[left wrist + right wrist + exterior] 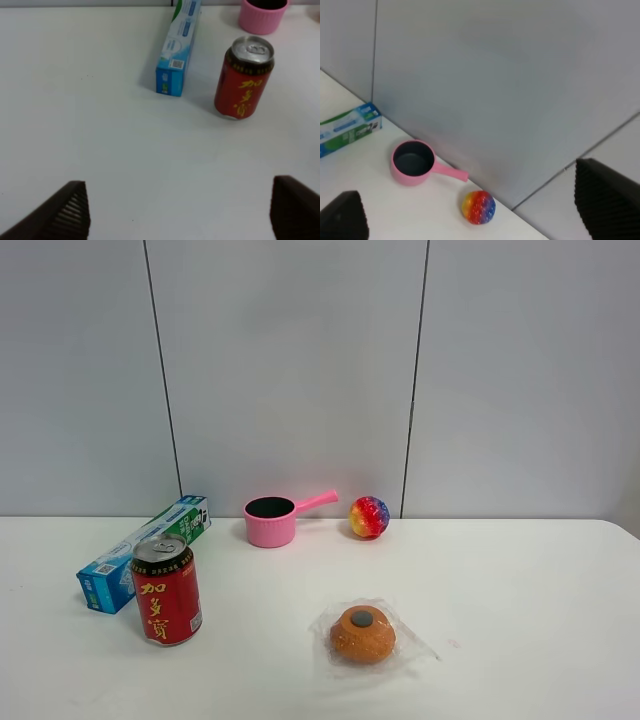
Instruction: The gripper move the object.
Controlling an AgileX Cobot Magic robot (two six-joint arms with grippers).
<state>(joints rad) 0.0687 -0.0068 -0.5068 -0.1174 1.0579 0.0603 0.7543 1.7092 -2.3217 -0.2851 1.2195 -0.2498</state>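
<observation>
The teal-blue and green toothpaste box point(142, 552) lies flat on the white table at the left, running from the front left toward the back wall, just behind a red drink can point(166, 589). It also shows in the left wrist view point(179, 45) and in the right wrist view point(347, 128). Neither arm shows in the exterior high view. My left gripper point(177, 212) is open, its fingertips point(70, 212) wide apart above bare table, well short of the box. My right gripper point(475, 215) is open and empty, high above the table's back.
A pink saucepan point(275, 518) with its handle pointing right stands by the back wall. A rainbow ball point(369, 517) lies right of it. A wrapped orange bun point(363, 633) lies at the front centre. The grey panelled wall point(300, 360) closes the back.
</observation>
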